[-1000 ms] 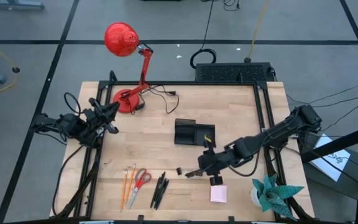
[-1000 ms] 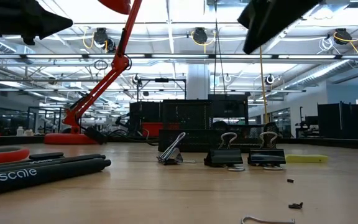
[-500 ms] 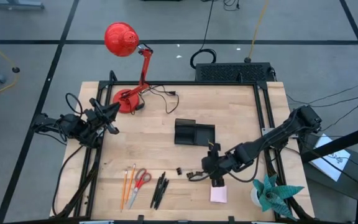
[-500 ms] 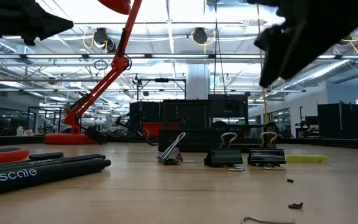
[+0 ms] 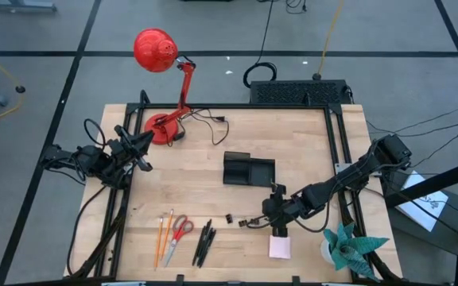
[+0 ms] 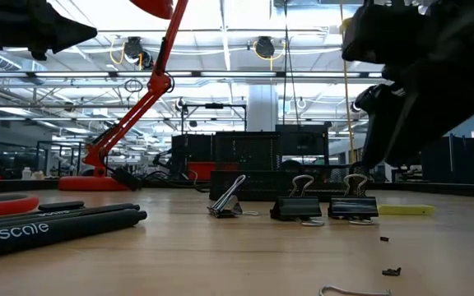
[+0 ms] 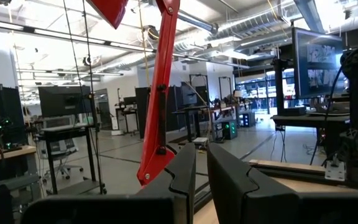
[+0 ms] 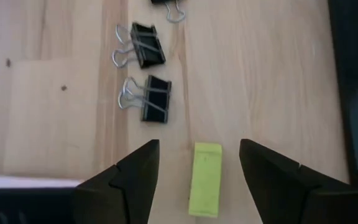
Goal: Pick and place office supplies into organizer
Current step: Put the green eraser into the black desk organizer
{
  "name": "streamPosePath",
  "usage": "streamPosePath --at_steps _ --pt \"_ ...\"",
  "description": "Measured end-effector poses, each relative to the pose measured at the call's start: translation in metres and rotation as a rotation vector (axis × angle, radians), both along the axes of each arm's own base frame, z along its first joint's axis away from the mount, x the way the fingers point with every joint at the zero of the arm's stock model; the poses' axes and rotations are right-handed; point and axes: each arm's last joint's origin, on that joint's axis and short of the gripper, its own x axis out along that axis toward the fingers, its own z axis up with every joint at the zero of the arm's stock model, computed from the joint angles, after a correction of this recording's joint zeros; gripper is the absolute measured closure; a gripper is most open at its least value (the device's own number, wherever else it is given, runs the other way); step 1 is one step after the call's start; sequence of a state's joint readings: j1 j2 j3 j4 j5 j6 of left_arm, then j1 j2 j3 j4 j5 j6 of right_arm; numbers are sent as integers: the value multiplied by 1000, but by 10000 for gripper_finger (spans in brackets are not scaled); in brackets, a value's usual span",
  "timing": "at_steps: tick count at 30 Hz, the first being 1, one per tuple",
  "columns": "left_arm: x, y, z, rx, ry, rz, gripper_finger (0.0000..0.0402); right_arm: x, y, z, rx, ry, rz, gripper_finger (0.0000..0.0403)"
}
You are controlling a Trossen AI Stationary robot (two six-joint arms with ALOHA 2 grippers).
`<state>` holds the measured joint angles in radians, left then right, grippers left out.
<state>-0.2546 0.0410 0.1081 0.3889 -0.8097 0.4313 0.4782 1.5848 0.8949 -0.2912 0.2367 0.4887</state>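
Hovering with fingers spread wide, our right hand straddles the small yellow-green piece lying flat on the worktop near the binder clips, short of the organizer; it looks light, stiff and smooth, so we judge pinching its long sides best; our left hand waits nearly closed, empty, beside the red lamp.

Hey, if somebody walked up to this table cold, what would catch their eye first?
Probably the red desk lamp at the table's far left corner, the brightest thing there. Next, the right gripper, open and poised over a small yellow-green piece beside black binder clips, near the front edge. The black organizer sits mid-table, while the left gripper waits at the left edge.
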Motion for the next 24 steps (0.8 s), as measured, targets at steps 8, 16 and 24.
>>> streamPosePath --at_steps 8,16,24 --pt "0 0 0 0 0 0 355 -7 -4 -12 -17 -2 -35 187" --pt "0 0 0 -1 0 1 355 -9 -6 -27 -54 31 -43 184" --pt "0 0 0 -2 0 1 355 -5 -2 -43 -15 81 -43 185"
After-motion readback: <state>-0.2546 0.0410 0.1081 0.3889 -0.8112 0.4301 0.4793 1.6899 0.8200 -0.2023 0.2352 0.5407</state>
